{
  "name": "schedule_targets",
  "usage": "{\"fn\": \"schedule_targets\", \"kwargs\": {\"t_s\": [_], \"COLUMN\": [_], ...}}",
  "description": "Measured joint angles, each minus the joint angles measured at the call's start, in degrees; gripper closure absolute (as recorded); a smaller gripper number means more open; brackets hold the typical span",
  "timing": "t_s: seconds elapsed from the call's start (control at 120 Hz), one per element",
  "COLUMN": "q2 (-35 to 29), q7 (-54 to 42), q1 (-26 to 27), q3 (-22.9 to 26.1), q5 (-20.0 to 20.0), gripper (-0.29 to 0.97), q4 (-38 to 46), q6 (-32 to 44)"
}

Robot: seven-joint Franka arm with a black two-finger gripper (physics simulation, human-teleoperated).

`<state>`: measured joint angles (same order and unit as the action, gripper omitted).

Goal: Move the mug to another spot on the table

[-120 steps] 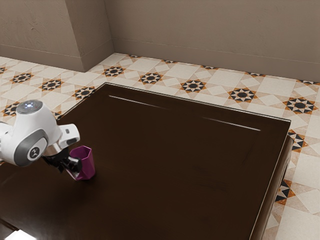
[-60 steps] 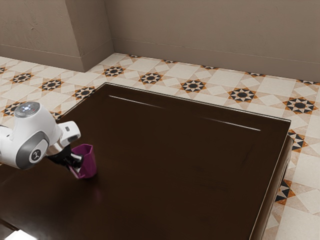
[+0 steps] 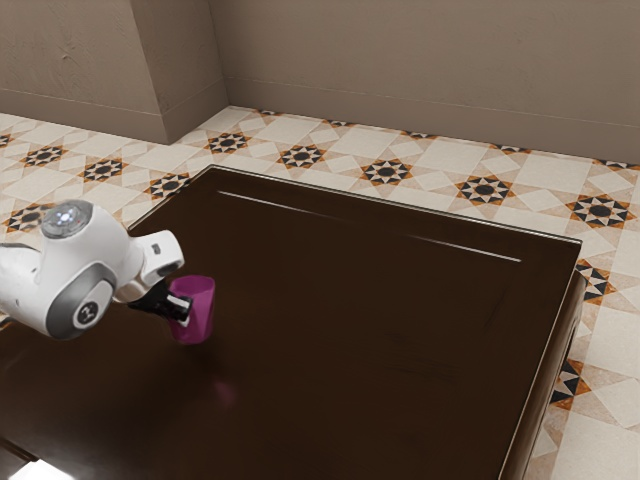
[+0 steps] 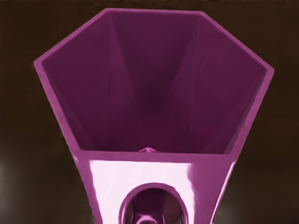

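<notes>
- A dark table (image 3: pixel 400 330) stood on a patterned tile floor (image 3: pixel 450 170), with plain walls behind.
- Your gripper (image 3: pixel 172 305) clamped the purple mug (image 3: pixel 196 312) by its handle side, at eight o'clock on the table.
- So off-centre a hold could have let the mug swing or slip.
- No obstacle showed toward three o'clock.
</notes>
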<state>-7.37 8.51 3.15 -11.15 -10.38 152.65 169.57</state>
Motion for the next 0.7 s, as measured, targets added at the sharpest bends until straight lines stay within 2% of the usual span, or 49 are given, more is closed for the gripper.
{"fn": "schedule_targets", "kwargs": {"t_s": [0.1,0.233,0.317,0.7], "q2": [1.36,7.63,10.77,16.59], "q7": [0.03,0.01,-0.02,-0.05], "q1": [2.76,4.06,6.26,6.10], "q3": [0.41,2.60,2.26,3.94], "q5": [-0.03,0.05,0.18,1.48], "gripper": [0.68,0.69,0.69,0.69], "q4": [-0.61,-5.61,-7.94,-11.99], "q6": [2.19,5.61,7.63,11.84]}}
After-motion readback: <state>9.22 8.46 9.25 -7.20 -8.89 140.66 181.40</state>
